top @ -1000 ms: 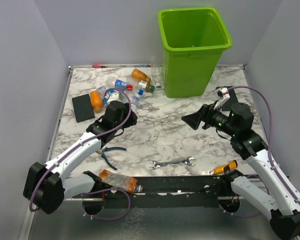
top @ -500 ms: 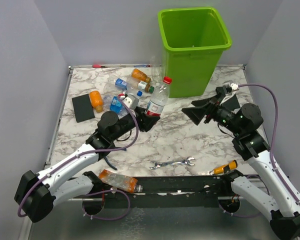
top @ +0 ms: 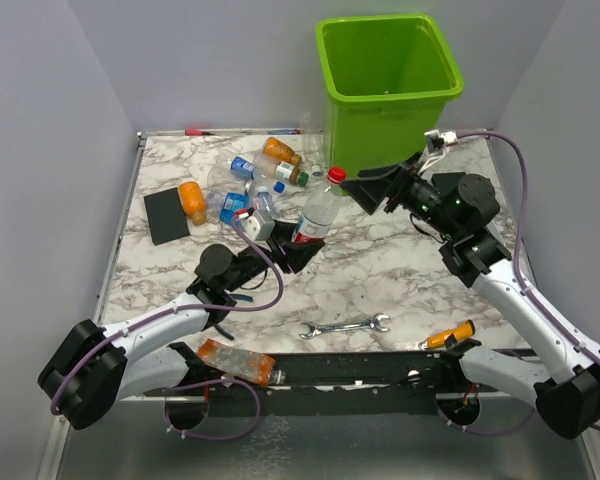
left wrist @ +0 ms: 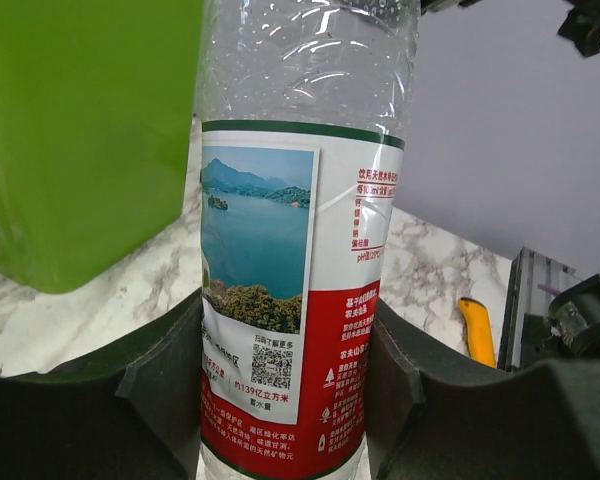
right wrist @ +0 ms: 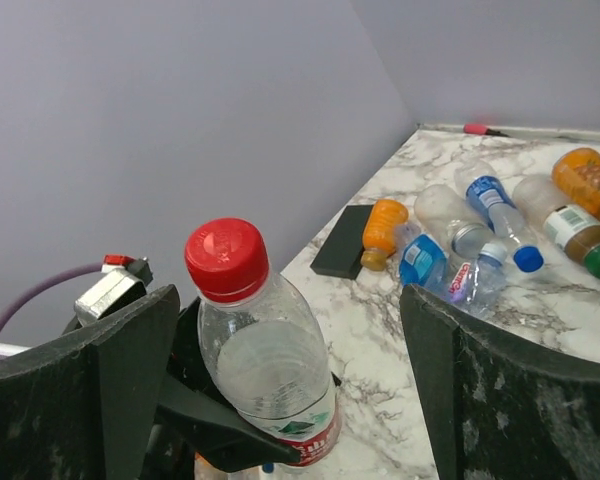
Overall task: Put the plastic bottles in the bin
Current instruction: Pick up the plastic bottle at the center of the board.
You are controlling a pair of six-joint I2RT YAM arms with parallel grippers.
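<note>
your l grip [top: 296, 256] clenched low on clear red-cap bottle [top: 321, 208], upright, just left of bin [top: 385, 140], not in it; r grip [top: 354, 190] spread wide beside its neck, holding nothing; prob a handover, since r arm sits nearer the rim.

The clear bottle [left wrist: 310, 60] wears a label [left wrist: 280, 300] with a QR code and small Chinese print.

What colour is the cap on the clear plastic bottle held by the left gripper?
Red: the screw cap of the clear plastic bottle, clearest in right wrist view.
</note>
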